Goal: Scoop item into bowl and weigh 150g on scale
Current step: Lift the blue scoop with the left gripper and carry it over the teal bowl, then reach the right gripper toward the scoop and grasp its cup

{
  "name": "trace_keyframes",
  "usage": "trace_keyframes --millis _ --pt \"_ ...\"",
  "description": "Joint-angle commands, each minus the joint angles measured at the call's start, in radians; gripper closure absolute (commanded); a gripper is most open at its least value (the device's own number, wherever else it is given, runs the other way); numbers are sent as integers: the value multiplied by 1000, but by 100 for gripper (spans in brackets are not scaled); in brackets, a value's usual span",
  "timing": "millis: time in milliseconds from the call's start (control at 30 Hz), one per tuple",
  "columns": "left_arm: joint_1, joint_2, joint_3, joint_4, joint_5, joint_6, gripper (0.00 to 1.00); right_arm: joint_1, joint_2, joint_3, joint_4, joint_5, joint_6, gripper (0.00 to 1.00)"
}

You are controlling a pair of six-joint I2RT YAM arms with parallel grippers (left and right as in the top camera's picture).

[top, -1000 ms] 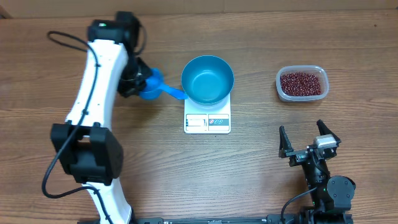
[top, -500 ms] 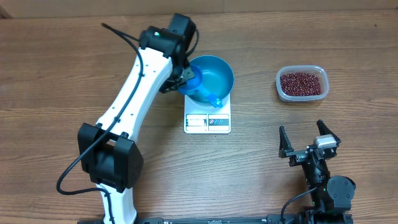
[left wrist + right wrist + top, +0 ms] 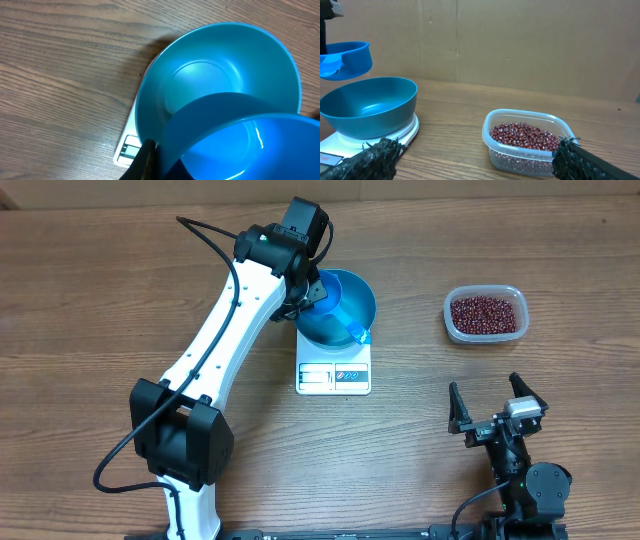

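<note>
The bright-blue bowl (image 3: 352, 292) stands on the small white scale (image 3: 333, 376) at the table's middle, and its inside is bare (image 3: 215, 70). My left gripper (image 3: 312, 288) is shut on a small blue scoop (image 3: 348, 323), held over the bowl's left side. The scoop (image 3: 250, 145) looks bare inside. The item, dark red-brown beans (image 3: 486, 313), fills a clear tub at the right (image 3: 522, 134). My right gripper (image 3: 497, 408) stands open near the front right, apart from everything. In the right wrist view its fingers (image 3: 380, 152) frame the tub, with bowl (image 3: 367, 107) and scoop (image 3: 345, 60) at the left.
The clear plastic tub (image 3: 506, 333) sits about a hand's width right of the scale. The left arm (image 3: 215, 350) stretches diagonally across the table's left half. A cardboard wall (image 3: 520, 45) closes off the far side.
The left arm has swung right, carrying the scoop from left of the bowl to above its left side. The right arm has not moved.
</note>
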Motion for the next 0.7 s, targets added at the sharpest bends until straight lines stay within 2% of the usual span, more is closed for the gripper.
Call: trace_keyframes --millis 0,67,200,333,467,667 --pt "-7 10 55 2 11 12 96 -3 -10 -10 21 -6 -15 0" --pt "-9 10 73 -3 11 12 96 -3 -10 -10 56 -8 8 0" --pt "-15 10 101 -14 12 12 96 -3 -10 -5 149 -10 198 0" --pt "-22 9 119 -27 10 12 96 -3 -10 57 130 -87 421 0" --pt "-22 9 125 -35 9 12 96 -3 -10 137 95 -97 565 0" --pt "-22 4 130 -39 11 11 96 -3 55 274 84 -188 658 0"
